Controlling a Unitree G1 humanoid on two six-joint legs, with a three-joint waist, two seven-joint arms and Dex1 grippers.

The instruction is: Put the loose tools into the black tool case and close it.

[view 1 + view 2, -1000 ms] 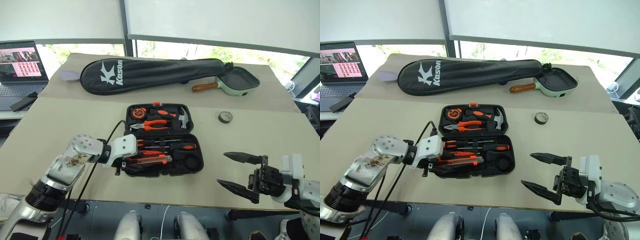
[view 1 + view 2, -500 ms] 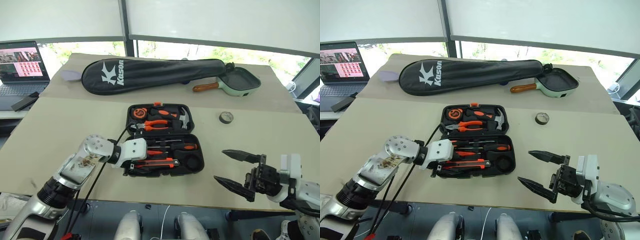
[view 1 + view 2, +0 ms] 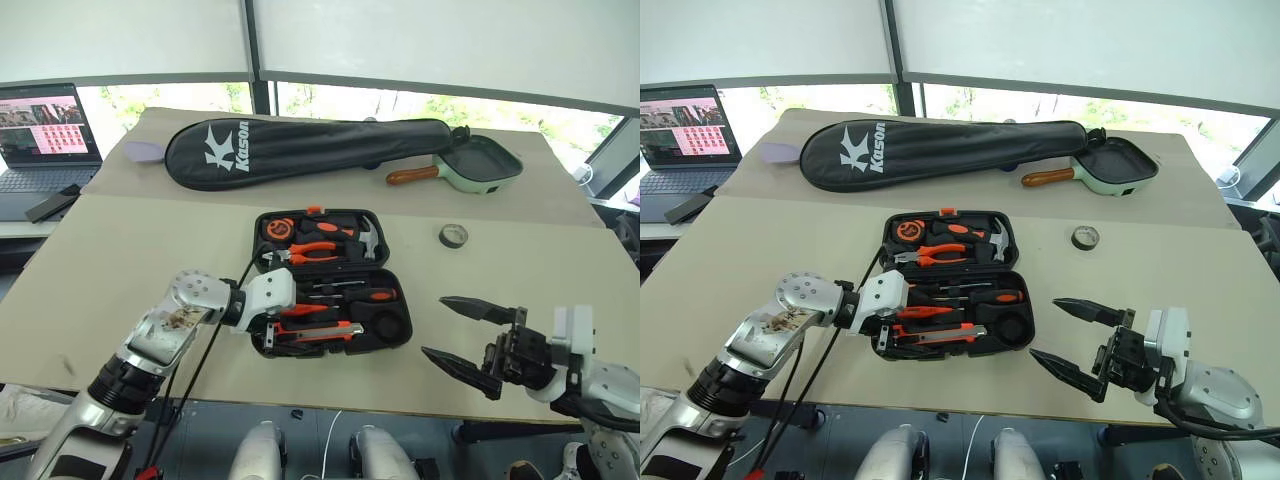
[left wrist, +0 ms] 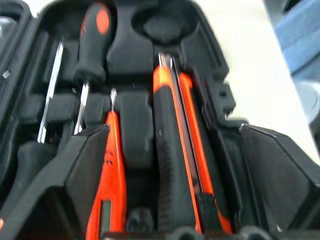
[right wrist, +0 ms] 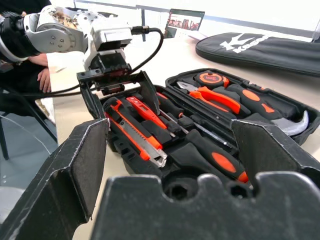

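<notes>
The black tool case [image 3: 256,300] lies open in the middle of the table, with its lid laid flat on the far side. In its near half lie the orange-black utility knife [image 4: 170,150], the orange tester screwdriver [image 4: 112,170] and an orange-black screwdriver [image 3: 365,294] below another one [image 3: 330,285]. My left gripper [image 3: 283,318] hovers over the case's left end, open, its fingers [image 4: 75,185] astride the knife and the tester without touching them. The dark tape roll [image 3: 452,235] sits on the table right of the case. My right gripper [image 3: 436,326] stands open and empty near the front right.
Pliers [image 3: 315,250], a hammer [image 3: 366,240] and a tape measure [image 3: 280,227] fill the lid. A long black Kason bag [image 3: 300,145] and a green pan [image 3: 482,165] lie at the back. A laptop [image 3: 40,135] stands far left. The table's front edge [image 3: 350,405] is close.
My left gripper's fingers have spread wide, and the hand has edged right over the case's left end. The knife now lies loose in its slot. The right gripper has drifted a little left and away from the front edge.
</notes>
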